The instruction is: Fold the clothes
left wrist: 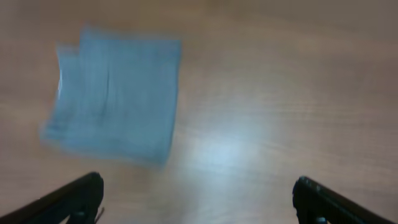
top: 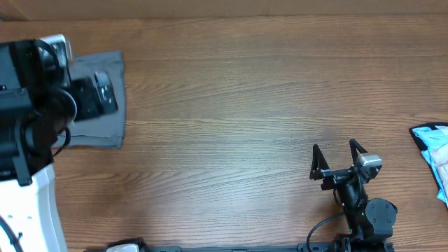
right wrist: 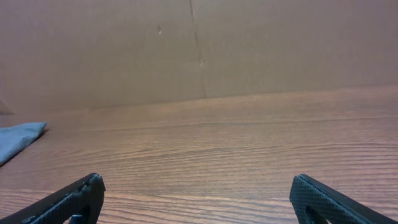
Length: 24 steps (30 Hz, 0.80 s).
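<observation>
The clothes (top: 105, 105) are a grey folded bundle lying flat at the far left of the wooden table, partly covered by my left arm. In the left wrist view they show blurred as a rough rectangle (left wrist: 115, 102), ahead and to the left of my left gripper (left wrist: 198, 182). That gripper hangs above the bare table, open and holding nothing. My right gripper (top: 334, 147) sits near the front right of the table, far from the clothes, also open and empty (right wrist: 198, 180). Its wrist view catches only a grey corner of the clothes (right wrist: 18, 137) at the left edge.
A light blue and white cloth item (top: 434, 150) lies at the table's right edge. The left arm's white segment shows at the front left. A brown board wall (right wrist: 199, 50) rises behind the table's far edge.
</observation>
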### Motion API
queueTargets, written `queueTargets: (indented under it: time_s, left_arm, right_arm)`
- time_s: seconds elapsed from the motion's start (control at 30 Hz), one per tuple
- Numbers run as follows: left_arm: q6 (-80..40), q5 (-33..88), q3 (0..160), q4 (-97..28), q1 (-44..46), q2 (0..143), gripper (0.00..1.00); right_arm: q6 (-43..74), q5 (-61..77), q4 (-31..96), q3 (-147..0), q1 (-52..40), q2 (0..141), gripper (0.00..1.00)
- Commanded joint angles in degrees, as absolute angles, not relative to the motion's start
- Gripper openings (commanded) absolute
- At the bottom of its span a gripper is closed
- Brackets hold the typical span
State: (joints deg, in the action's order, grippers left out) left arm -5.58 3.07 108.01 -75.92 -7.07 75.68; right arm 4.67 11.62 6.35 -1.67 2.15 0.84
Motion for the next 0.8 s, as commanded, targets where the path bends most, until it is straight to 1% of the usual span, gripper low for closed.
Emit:
queueTargets:
  time_s: [0.0,0.1,0.23,0.4,0.63,0.77]
  left_arm:
    - [-5.13,4.51,102.54,-69.63,-4.38,69.45,1.0]
    - [-5.13,4.51,94.28,-61.65,-2.5,63.68,1.0]
    - [-5.13,4.49,80.34,-49.15,-2.44,53.01,1.0]
    - [-4.69,4.47,65.17,-37.39,-2.44,40.49,1.0]
    - [-4.45,3.92,48.47,-31.79,-2.44,25.26,1.0]
    - [-4.51,5.96,40.16,-29.39,-2.39,17.15,1.0]
  right_arm:
    - [4.67,11.62,5.82,-1.45,2.33,0.36,1.0]
    - [4.67,11.62,5.82,-1.45,2.33,0.36,1.0]
    - [4.67,11.62,5.82,-1.45,2.33,0.36,1.0]
    - [4.67,11.62,5.82,-1.45,2.33,0.34,1.0]
    - [4.67,11.6,5.82,-1.45,2.33,0.34,1.0]
    - [4.67,11.62,5.82,-1.45,2.33,0.34,1.0]
